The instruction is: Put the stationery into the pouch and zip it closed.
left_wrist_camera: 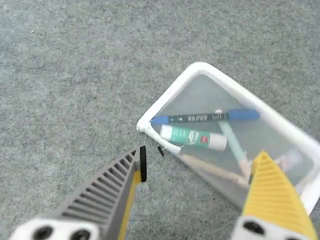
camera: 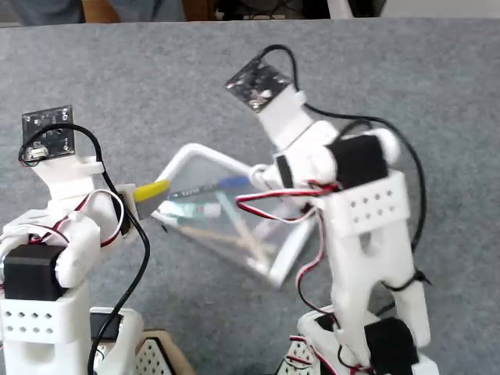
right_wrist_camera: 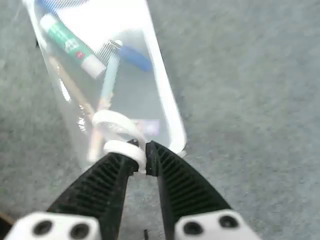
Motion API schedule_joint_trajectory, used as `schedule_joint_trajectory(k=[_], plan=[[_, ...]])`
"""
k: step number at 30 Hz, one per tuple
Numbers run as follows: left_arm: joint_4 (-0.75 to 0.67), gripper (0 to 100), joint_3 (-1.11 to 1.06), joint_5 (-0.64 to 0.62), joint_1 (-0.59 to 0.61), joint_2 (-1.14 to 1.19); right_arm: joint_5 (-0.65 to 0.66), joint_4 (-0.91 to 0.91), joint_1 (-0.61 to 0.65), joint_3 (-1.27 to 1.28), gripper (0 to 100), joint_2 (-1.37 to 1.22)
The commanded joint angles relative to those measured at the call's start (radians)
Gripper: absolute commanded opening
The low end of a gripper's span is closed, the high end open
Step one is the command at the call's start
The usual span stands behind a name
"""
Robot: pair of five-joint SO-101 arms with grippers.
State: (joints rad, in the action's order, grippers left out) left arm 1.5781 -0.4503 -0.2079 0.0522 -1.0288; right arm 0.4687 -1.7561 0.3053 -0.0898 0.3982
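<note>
**Grey felt, even light**

A grey, felt-like surface runs across nearly the whole high view. Its nap is fine and speckled, and the same weave shows close up in both wrist views. Light falls evenly, and shadows are faint and soft-edged. Along the far edge lies a narrow strip of room: a brown wooden piece, a dark patch, then a pale white area. At the near edge a tan board corner juts in.

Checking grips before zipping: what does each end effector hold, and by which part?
The right end effector is shut on the white loop at one end of the pouch; the left end effector is open and holds nothing.
</note>
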Motion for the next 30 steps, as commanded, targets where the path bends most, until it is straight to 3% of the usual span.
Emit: schedule_joint_trajectory(k=[1, 22, 26, 30], plan=[[-0.020, 34, 0.004, 0.003, 0.012, -0.015, 0.008, -0.005, -0.012, -0.070, 1.1, 0.064], [-0.015, 34, 0.004, 0.003, 0.012, -0.015, 0.000, -0.003, -0.021, -0.503, 1.1, 0.094], [-0.015, 34, 0.004, 0.003, 0.012, -0.015, -0.017, 0.034, -0.091, -0.602, 1.1, 0.093], [-0.018, 34, 0.004, 0.003, 0.012, -0.015, -0.183, 0.104, -0.245, -0.699, 1.1, 0.093]])
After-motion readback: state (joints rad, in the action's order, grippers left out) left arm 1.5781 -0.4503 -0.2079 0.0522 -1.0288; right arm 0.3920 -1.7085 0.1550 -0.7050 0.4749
